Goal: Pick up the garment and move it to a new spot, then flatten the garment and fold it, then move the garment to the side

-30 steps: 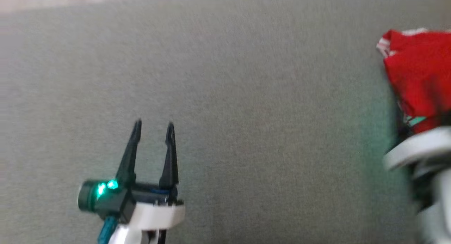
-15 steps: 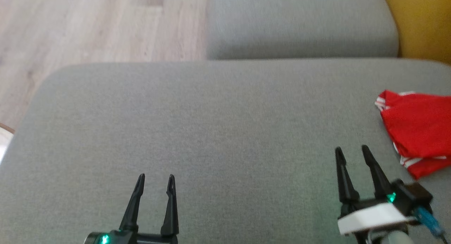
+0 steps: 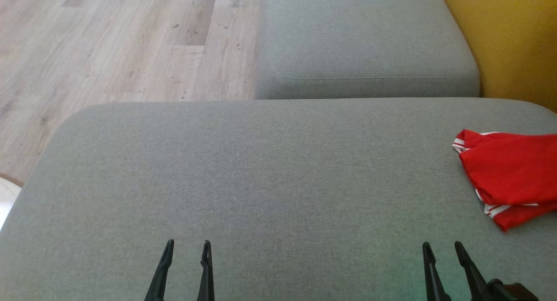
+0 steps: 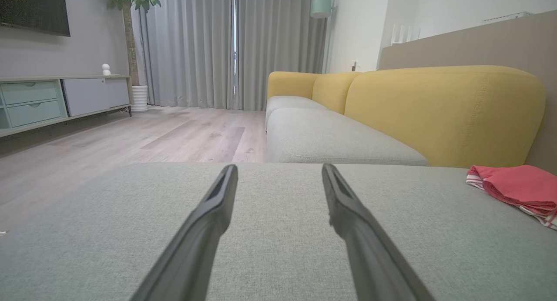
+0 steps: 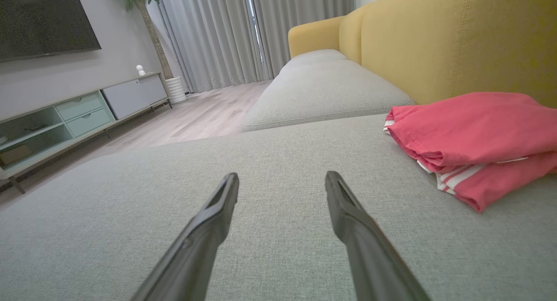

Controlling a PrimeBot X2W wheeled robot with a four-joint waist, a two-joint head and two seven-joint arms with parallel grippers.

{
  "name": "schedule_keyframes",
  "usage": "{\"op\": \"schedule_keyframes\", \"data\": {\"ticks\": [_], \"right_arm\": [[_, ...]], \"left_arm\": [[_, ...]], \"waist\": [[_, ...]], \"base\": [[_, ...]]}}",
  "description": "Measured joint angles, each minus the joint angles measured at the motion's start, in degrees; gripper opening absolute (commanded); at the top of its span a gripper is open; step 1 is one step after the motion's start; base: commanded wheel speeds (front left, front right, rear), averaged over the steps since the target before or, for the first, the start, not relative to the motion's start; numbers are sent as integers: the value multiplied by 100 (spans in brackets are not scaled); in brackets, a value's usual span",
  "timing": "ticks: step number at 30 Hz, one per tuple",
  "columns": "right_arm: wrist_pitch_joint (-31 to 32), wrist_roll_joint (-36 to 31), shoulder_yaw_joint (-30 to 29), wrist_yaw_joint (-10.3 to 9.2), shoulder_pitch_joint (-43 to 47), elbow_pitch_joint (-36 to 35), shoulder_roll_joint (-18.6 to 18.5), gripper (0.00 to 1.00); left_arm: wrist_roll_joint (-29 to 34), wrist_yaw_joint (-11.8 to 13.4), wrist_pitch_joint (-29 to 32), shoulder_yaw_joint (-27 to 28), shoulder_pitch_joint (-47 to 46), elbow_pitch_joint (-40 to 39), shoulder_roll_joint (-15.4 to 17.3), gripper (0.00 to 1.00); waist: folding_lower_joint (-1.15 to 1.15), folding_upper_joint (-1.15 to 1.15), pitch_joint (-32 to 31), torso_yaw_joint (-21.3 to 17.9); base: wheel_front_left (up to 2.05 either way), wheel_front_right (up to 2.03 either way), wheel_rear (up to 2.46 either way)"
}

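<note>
Left gripper (image 3: 188,245) and right gripper (image 3: 441,246) hover spread, empty, over grey cushion (image 3: 261,170) bearing red garment (image 3: 509,170), wood floor (image 3: 130,44) beyond.

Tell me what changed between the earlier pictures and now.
The head camera moved, so the whole view shifted. The right pincer, which was close against the red garment a second ago, has drawn back and stands open, apart from it. Nothing was taken hold of or let go. The garment lies folded on the grey cushion as before; the left pincer stayed open and empty.
</note>
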Motion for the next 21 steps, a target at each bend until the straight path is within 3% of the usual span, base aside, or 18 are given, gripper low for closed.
{"op": "schedule_keyframes", "data": {"ticks": [10, 11, 21], "right_arm": [[0, 20, 5, 0, 1, -41, 1, 100], [2, 22, 10, -1, -1, 26, 0, 0], [79, 407, 26, -5, 96, 424, 1, 0]], "left_arm": [[21, -100, 0, 22, 7, 90, 2, 100], [24, -94, 1, 18, 10, 167, 0, 0], [-404, -102, 59, 36, 136, 564, 10, 0]], "waist": [[1, 0, -33, -76], [1, 0, -32, -76], [1, 0, 13, -102]], "base": [[0, 0, 0], [0, 0, 0], [0, 0, 0]]}}
